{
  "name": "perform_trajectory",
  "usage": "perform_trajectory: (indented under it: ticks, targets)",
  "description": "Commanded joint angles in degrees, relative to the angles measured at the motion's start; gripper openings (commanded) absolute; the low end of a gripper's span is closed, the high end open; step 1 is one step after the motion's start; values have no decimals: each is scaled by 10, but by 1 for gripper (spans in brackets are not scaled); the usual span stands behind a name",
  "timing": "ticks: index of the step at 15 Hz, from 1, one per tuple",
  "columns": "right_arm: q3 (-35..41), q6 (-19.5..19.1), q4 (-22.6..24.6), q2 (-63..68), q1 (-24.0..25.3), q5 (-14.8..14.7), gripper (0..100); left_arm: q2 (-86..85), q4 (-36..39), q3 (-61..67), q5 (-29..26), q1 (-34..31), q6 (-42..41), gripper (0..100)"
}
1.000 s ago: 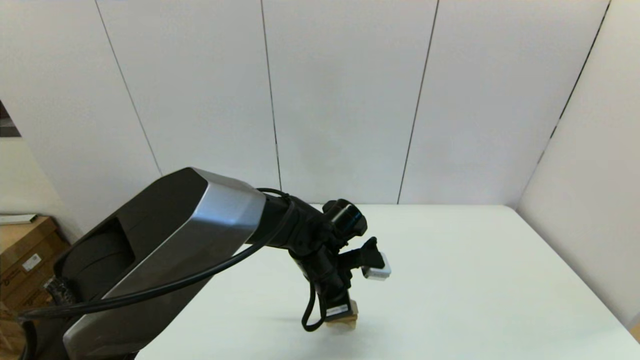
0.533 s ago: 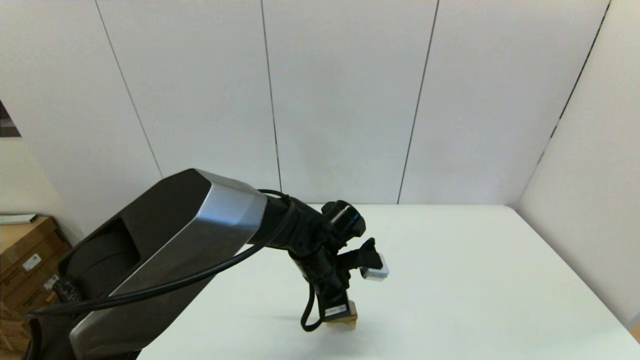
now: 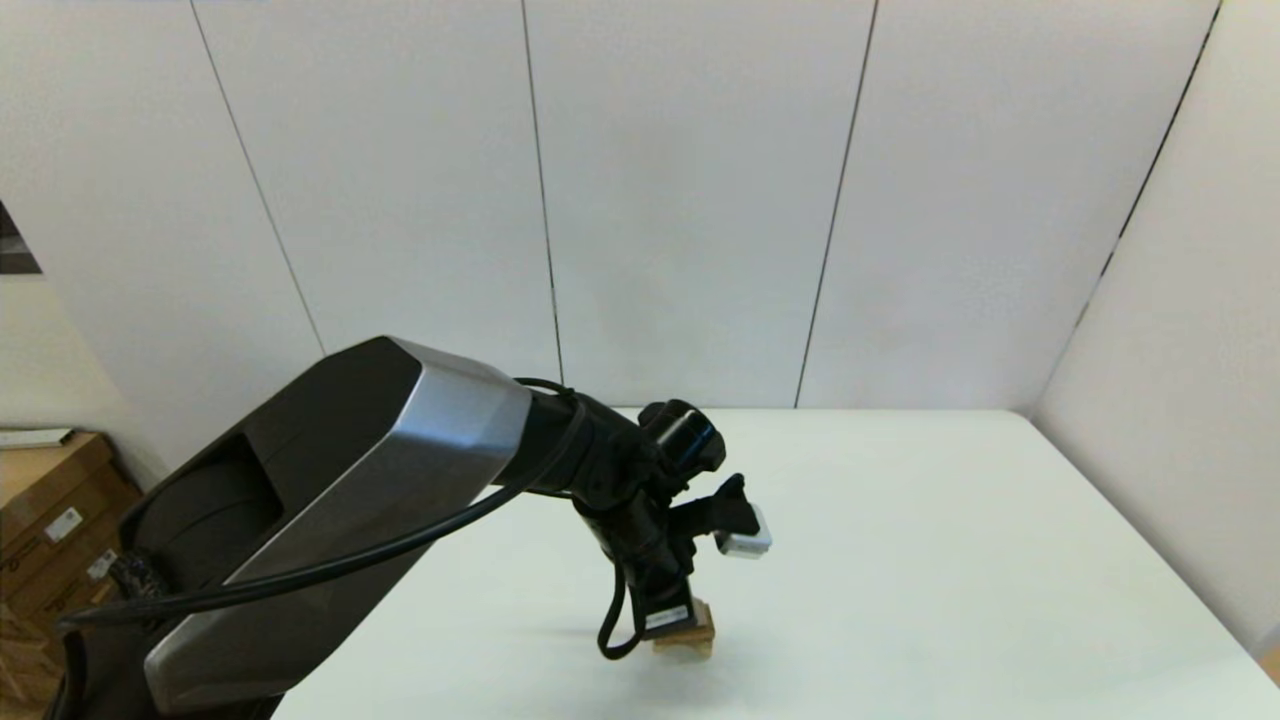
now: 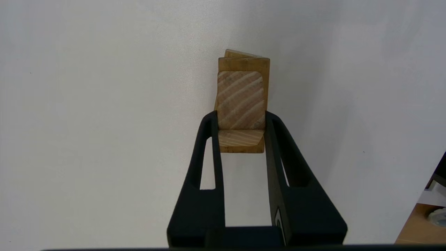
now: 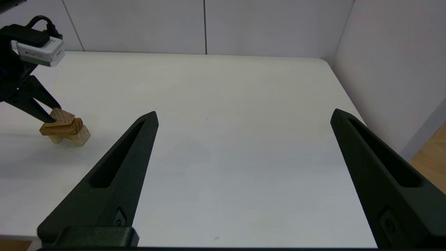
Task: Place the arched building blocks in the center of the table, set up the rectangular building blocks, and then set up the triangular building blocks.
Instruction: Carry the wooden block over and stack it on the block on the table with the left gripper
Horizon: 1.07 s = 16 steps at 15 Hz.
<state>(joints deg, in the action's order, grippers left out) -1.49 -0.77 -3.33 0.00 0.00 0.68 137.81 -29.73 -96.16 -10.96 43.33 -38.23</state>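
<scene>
While your head view hides the stack, left claw (image 4: pixel 241 120) pinches triangular block (image 4: pixel 240 101), right claw (image 5: pixel 244 118) spread wide above counter (image 5: pixel 226 139).

In the head view we see only a sliver of the wood stack (image 3: pixel 690 637) at 6 o'clock; the left gripper (image 3: pixel 672 622) covers most of it. In the left wrist view the triangular building blocks (image 4: pixel 240 99) hide the lower pieces. Right gripper (image 5: pixel 244 118) finger bases are cut off at 6 o'clock.

Stacked wooden blocks (image 5: pixel 64 127), mid-table (image 5: pixel 223 139)
</scene>
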Motion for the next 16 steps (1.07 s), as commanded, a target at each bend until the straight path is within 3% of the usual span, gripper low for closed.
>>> perform_trajectory:
  ticks: [1, 16]
  targets:
    - [0, 0, 0, 0, 0, 0, 100, 2, -2, 0, 0, 0, -3, 0]
    - [0, 0, 0, 0, 0, 0, 100, 1, -3, -3, 0, 2, -3, 0]
